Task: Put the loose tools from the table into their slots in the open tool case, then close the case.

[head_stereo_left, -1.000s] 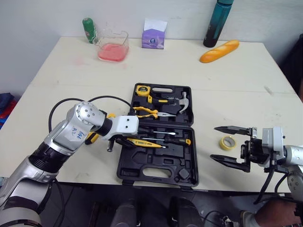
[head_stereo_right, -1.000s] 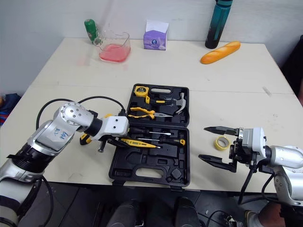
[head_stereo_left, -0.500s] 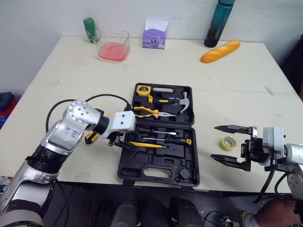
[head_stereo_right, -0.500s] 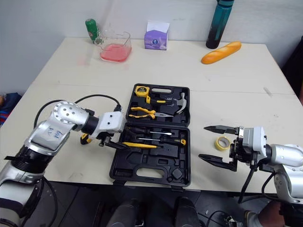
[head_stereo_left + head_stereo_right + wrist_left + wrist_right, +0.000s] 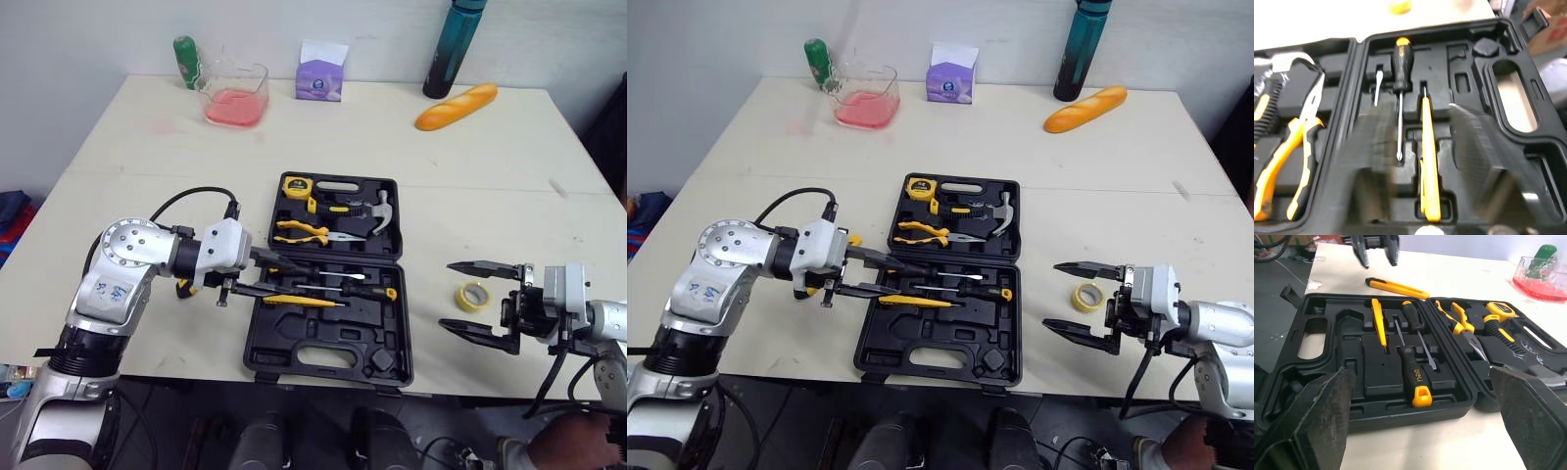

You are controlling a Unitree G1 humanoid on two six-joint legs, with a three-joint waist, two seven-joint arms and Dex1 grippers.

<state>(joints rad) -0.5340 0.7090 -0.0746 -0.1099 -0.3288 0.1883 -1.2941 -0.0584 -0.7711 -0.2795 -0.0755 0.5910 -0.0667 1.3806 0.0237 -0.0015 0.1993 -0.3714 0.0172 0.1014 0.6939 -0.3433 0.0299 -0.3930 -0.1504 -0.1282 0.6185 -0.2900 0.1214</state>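
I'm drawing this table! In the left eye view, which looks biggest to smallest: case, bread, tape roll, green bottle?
1. case
2. bread
3. green bottle and tape roll look about alike; the bottle sits farther from the camera, so I won't rank them.

The tool case point(image 5: 328, 343) is of black moulded plastic, matt, with a fine grain. The bench point(image 5: 490, 186) has a smooth, pale, matt top. The hammer point(image 5: 382, 206) has a head of bright polished metal. The pliers point(image 5: 302, 232) carry yellow handles with a slight gloss. The screwdriver point(image 5: 1413, 374) has a matt black handle that looks like rubber, and a thin shaft of shiny metal. The pads point(image 5: 1322, 418) of the right hand point(image 5: 447, 296) are black and rough, like coarse grit. The container point(image 5: 235, 93) is clear and glossy.
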